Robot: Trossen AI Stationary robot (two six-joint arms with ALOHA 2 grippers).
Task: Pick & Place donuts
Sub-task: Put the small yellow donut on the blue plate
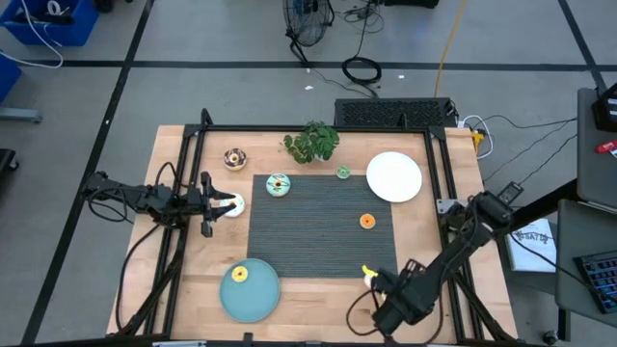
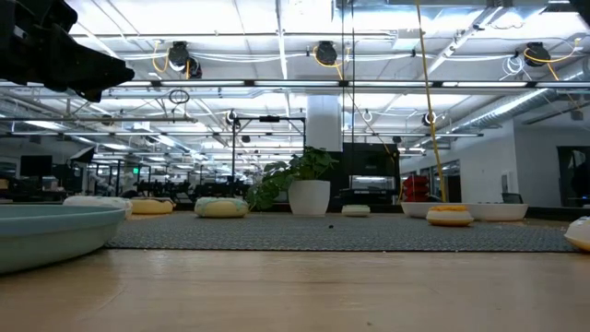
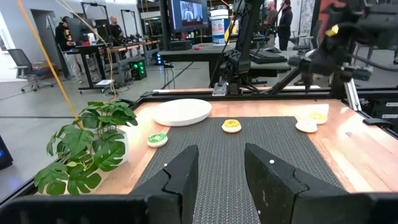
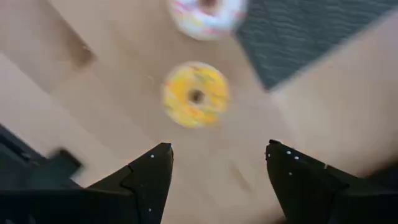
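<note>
Two dark grippers work at the wooden table [image 1: 193,289]. The right gripper [image 4: 217,165] hangs above a yellow-iced toy donut [image 4: 196,93] on bare wood near the front edge, its fingers [image 4: 146,177] spread wide and gripping nothing; a pink-and-white donut [image 4: 207,12] lies just beyond, cut off by the frame. From above, this gripper [image 1: 378,281] sits just off the front right corner of the dark ribbed mat [image 1: 323,224]. The left gripper [image 1: 220,203] reaches in from the left edge over a pale donut [image 1: 232,205]; its fingers [image 3: 183,177] stand apart, empty.

On the mat lie an orange donut [image 1: 367,221] and a teal-and-white donut [image 1: 279,185]. A green donut [image 1: 343,172] sits beside the round white plate [image 1: 394,176], a brown donut [image 1: 235,157] lies on wood at the back left, and a yellow donut [image 1: 239,275] rests on the round teal plate [image 1: 253,294]. A leafy potted plant [image 1: 311,142] stands at the back edge.

Beyond the table lies grey floor with cables; the level view shows bright ceiling lights and desks. Distant people [image 3: 65,31] are too small to make out.
</note>
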